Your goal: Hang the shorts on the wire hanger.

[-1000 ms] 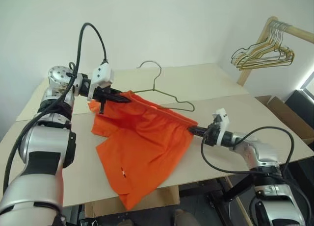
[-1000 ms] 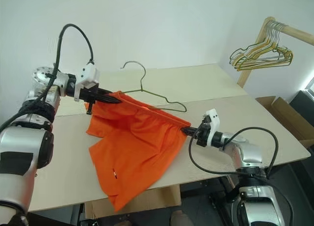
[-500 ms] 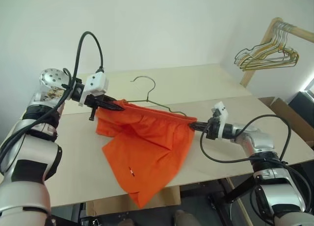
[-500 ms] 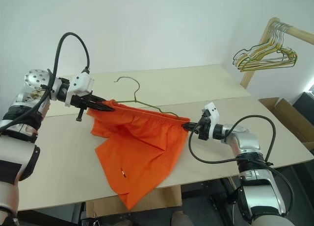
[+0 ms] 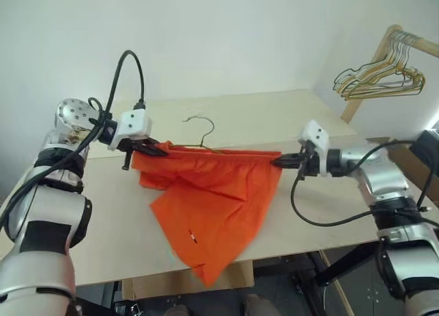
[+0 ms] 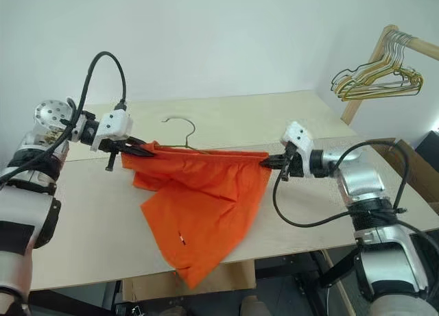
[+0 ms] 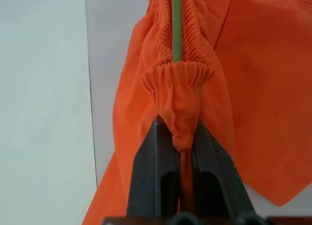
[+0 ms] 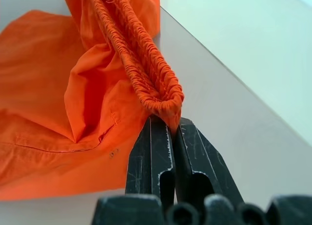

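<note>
The orange shorts (image 5: 212,192) hang stretched by the waistband between my two grippers above the table, legs drooping past the front edge. My left gripper (image 5: 156,149) is shut on the waistband's left end (image 7: 181,137). At the right end (image 8: 168,108), my right gripper (image 5: 281,162) is shut on the gathered elastic. The wire hanger (image 5: 200,126) shows its hook just behind the waistband; its body is hidden by the fabric. A thin olive wire (image 7: 176,25) runs inside the waistband in the left wrist view.
A tan table (image 5: 315,213) carries the work, its front edge near me. A wooden rack (image 5: 384,45) with several gold hangers (image 5: 377,79) stands at the far right. A cardboard box (image 6: 411,155) sits beyond the table's right side.
My right gripper has risen and rolled, pulling the waistband taut and level. The left gripper sank slightly. The hanger's body has slipped into the waistband.
</note>
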Controlling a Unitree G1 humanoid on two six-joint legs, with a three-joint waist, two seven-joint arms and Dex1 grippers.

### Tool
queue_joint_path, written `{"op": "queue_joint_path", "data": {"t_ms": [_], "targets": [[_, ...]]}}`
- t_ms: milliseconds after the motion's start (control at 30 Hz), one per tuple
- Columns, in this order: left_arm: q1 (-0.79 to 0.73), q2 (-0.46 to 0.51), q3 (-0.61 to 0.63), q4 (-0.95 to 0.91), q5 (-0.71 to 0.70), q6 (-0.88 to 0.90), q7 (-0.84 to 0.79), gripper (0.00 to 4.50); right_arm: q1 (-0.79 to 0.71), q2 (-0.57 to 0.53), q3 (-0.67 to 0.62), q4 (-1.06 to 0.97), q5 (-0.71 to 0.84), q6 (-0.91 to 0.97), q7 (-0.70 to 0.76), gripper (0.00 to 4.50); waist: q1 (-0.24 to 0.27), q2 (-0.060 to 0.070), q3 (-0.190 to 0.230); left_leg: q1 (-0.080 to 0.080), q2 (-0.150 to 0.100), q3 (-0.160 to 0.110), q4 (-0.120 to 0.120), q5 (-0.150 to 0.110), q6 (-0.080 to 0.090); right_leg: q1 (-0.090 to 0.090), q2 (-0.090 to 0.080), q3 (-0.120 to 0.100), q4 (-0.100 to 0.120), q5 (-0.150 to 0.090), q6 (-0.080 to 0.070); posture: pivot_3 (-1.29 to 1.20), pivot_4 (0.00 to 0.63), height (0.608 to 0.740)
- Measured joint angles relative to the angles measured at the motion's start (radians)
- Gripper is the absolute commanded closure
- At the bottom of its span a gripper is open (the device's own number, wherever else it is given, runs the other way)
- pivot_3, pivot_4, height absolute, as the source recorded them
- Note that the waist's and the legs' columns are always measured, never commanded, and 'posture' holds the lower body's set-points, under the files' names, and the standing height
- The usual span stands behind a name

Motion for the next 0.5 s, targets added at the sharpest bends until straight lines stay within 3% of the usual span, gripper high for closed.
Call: {"op": "queue_joint_path", "data": {"t_ms": [267, 500], "targets": [[0.031, -0.041, 0.088, 0.007, 0.051, -0.021, 0.077, 4.5, -0.136, 0.002, 0.072, -0.073, -0.089, 0.007, 0.001, 4.47, 0.006, 0.0, 0.0, -0.012, 0.0, 0.0, 0.006, 0.0, 0.0, -0.013, 0.0, 0.0, 0.005, 0.001, -0.002, -0.04, 0.0, 0.74], [0.059, -0.058, 0.123, 0.006, 0.1, -0.021, 0.137, 4.5, -0.148, 0.039, 0.086, -0.113, -0.131, -0.013, -0.008, 4.47, 0.013, 0.0, 0.0, -0.014, 0.0, 0.0, 0.006, 0.0, 0.0, -0.013, 0.0, 0.0, 0.004, 0.001, -0.002, -0.03, 0.0, 0.74]]}}
